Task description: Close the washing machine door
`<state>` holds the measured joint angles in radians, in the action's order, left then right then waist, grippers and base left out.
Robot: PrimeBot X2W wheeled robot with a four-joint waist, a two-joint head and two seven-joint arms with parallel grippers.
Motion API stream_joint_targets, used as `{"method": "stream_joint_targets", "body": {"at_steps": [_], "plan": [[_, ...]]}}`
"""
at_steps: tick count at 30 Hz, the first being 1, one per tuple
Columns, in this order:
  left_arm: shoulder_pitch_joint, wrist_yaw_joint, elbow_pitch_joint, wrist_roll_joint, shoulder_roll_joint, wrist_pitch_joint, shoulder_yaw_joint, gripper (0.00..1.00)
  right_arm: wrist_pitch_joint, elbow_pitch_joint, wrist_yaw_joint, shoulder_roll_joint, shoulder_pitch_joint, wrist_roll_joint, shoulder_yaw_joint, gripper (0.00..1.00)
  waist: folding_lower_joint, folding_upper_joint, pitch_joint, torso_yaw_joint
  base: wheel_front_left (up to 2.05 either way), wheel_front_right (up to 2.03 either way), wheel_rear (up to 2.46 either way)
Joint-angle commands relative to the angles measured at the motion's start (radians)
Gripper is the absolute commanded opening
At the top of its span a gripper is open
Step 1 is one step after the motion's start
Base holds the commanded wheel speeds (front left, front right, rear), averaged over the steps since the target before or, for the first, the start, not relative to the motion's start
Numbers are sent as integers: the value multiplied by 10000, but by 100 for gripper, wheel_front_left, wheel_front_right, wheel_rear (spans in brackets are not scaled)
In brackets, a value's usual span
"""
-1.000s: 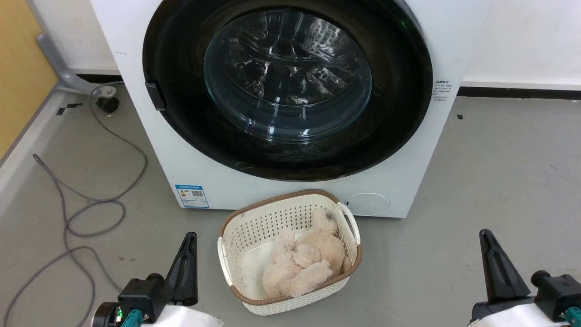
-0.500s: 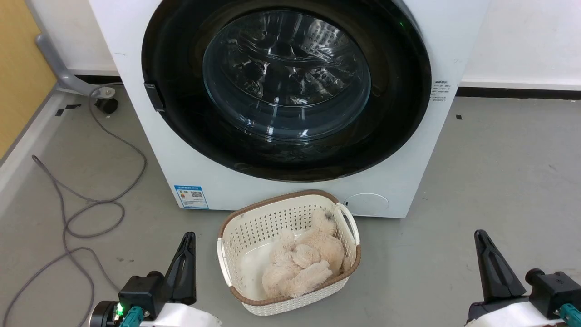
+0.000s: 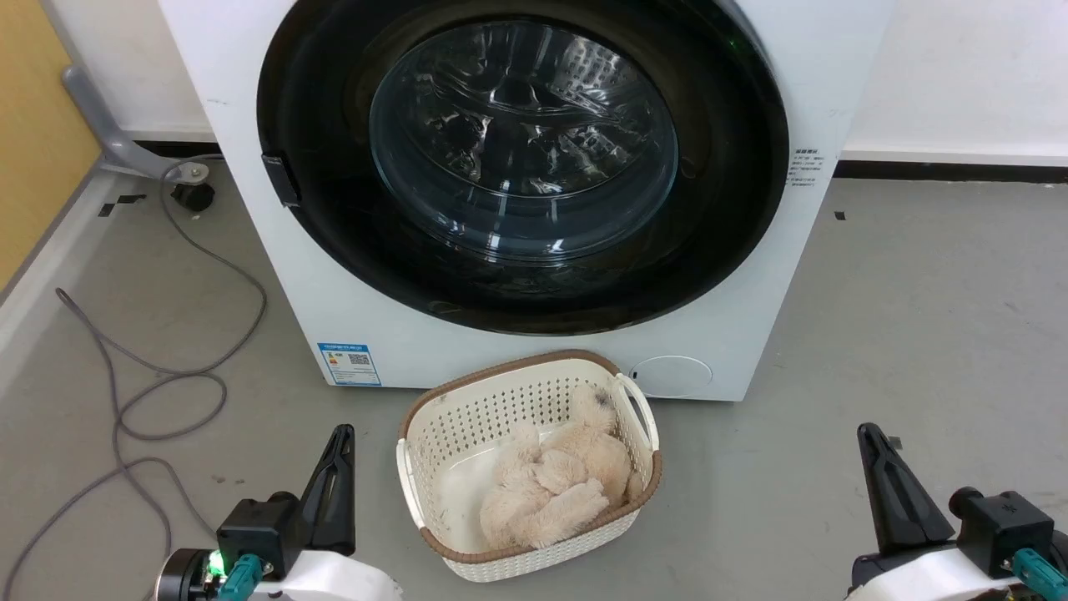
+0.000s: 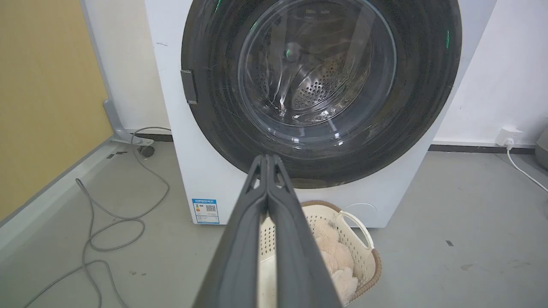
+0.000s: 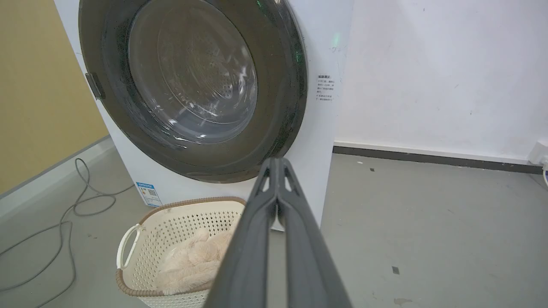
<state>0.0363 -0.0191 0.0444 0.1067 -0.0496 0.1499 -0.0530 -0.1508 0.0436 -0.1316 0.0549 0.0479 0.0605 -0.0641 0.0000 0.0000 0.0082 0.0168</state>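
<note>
The washing machine door (image 3: 734,192) sits flush in the white machine front (image 3: 334,309), above the basket (image 3: 534,561). The left gripper (image 3: 340,436) and right gripper (image 3: 869,436) flank the basket, well apart from the door, jaws closed and empty.

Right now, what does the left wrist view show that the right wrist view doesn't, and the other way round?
Left wrist view's own: the left gripper, shut; a grey post at far left; the round white cap low on the washing machine. Right wrist view's own: the right gripper, shut; the small printed label right of the washing machine door. Shared: that door, flush against the front, the basket with a plush toy, the grey cable.
</note>
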Motion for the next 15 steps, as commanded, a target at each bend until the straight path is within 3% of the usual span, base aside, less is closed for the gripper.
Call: {"method": "stream_joint_targets", "body": {"at_steps": [1,15], "plan": [[-133,77,-54,-86,-3,-50,28,0,53,-84,4,-20,-176,-100,27,0,0,0,-1,-1,0,0,0],[-178,100,-131,-280,-4,-336,127,0,341,-154,5,-26,-236,-200,149,0,0,0,-17,-34,0,0,0]]}}
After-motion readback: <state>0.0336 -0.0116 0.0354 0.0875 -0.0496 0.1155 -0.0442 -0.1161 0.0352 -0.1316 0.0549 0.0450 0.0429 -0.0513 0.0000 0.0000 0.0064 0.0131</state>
